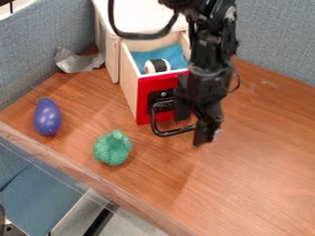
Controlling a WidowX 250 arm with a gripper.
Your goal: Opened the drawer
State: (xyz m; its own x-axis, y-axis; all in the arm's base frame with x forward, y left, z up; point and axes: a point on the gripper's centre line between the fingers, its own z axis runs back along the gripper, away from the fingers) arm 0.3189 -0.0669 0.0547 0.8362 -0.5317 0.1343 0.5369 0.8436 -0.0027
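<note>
"What does the camera view show?"

"My tool (198, 132), pictured low at the front of a wooden drawer with a red face (129, 85), beside its curved black handle (165, 134). Whether it is wide or narrow, or has hold of the handle, I cannot tell."

"And the drawer?"

"Out from the pale wooden cabinet (113, 57), well forward over the brown wood-grained surface (258, 175). Its inside lies in plain sight: a blue cloth (175, 53) and, on it, a small white roll with a black band (157, 66)."

"So how far along is the job?"

"The opening looks done, in my judgement. What remains, if anything, is to part from the handle cleanly and lift away without nudging the drawer back in."

"Anyone else in frame?"

"Bystanders only: a glossy purple eggplant-shaped toy (47, 116) and a bumpy green broccoli-shaped toy (113, 148), both apart from the drawer on its open side, plus a crumpled silvery sheet (77, 61) near the cabinet. None stands in the drawer's way."
</note>
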